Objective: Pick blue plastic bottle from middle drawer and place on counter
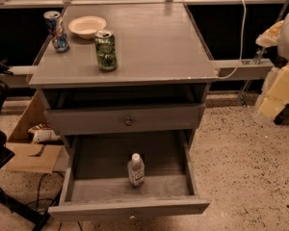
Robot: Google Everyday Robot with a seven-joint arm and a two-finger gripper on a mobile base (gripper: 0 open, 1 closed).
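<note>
We locate the claw (pixel 278 85) at the right edge of the view, pale and raised beside the cabinet, well apart from the middle drawer (pixel 130 209). We cannot tell how far open it is, and nothing shows in its hold.

The middle drawer stands pulled out. The blue plastic bottle (pixel 136 169) stands upright inside it, near the centre, white cap uppermost.

On the counter (pixel 156 47) we note a green can (pixel 106 50), a blue-and-silver can (pixel 56 31) and a white bowl (pixel 87 26), all toward the left. The bottle touches none of these.
</note>
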